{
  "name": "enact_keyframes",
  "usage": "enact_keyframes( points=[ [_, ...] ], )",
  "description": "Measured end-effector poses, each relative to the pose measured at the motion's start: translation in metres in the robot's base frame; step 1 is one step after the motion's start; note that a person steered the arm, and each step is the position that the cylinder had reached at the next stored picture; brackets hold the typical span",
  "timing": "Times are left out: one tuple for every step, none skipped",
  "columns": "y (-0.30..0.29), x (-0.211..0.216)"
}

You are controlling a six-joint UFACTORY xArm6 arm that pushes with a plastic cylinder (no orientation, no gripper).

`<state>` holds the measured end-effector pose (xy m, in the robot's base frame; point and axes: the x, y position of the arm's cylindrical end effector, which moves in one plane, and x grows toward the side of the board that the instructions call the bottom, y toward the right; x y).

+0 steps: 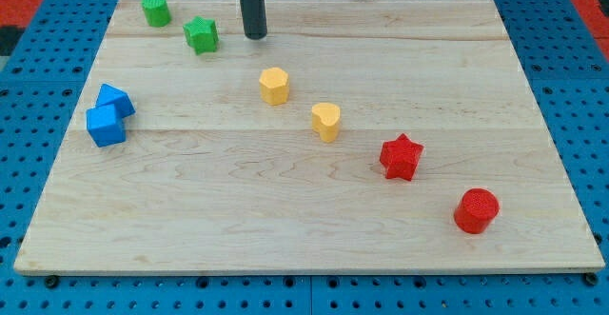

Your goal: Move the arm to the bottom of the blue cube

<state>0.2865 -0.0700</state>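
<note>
The blue cube sits near the board's left edge, touching a second blue block just above it. My tip rests on the board near the view's top, far up and to the right of the blue cube. It stands just right of the green star.
A green cylinder is at the top left. A yellow hexagon block and a yellow heart block lie mid-board. A red star and a red cylinder lie at the lower right. The wooden board ends on blue pegboard.
</note>
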Motion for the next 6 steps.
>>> enact_keyframes(
  points=[
    [0.0,0.037],
    [0.0,0.08],
    [-0.004,0.127],
    [-0.01,0.168],
    [-0.026,0.202],
    [-0.051,0.229]
  ],
)
